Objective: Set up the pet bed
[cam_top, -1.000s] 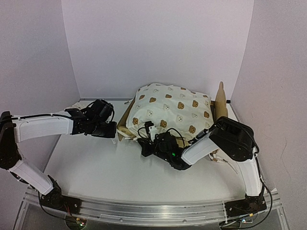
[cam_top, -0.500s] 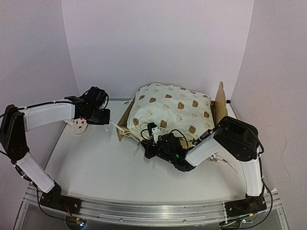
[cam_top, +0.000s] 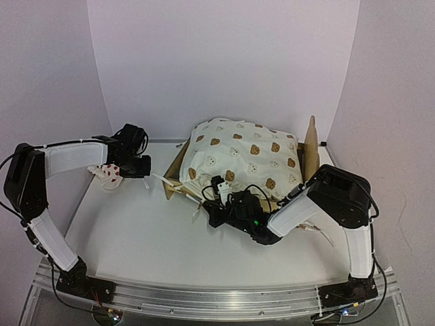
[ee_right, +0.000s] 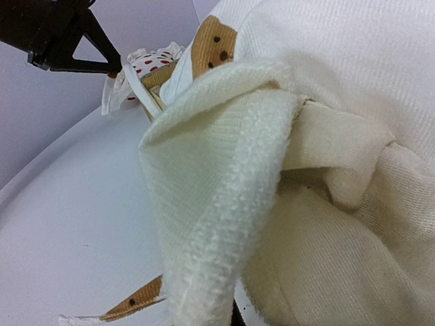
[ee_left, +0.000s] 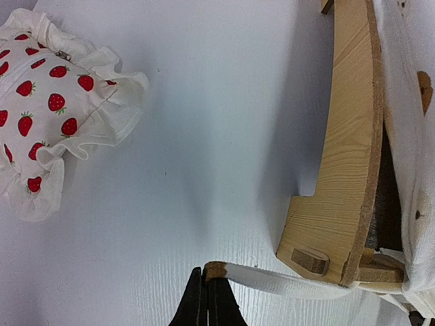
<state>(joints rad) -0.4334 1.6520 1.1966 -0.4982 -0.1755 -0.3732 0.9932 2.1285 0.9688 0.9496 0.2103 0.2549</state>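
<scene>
Left wrist: left fingers (ee_left: 197,309) pinching together on the cushion tie (ee_left: 272,280), pet bed (ee_left: 343,136) lying just right of them, foot end nearest. Right fingers (cam_top: 213,216) clamping the bear-print cushion (cam_top: 245,153) at bed's near side.

Lettering, labels, brands, numbers, signs: we read none in any view. The cushion (cam_top: 245,153) carries only a bear-face print, the pillow (ee_left: 41,109) only red strawberries, and the pet bed (ee_left: 346,156) only plain wood grain.
</scene>
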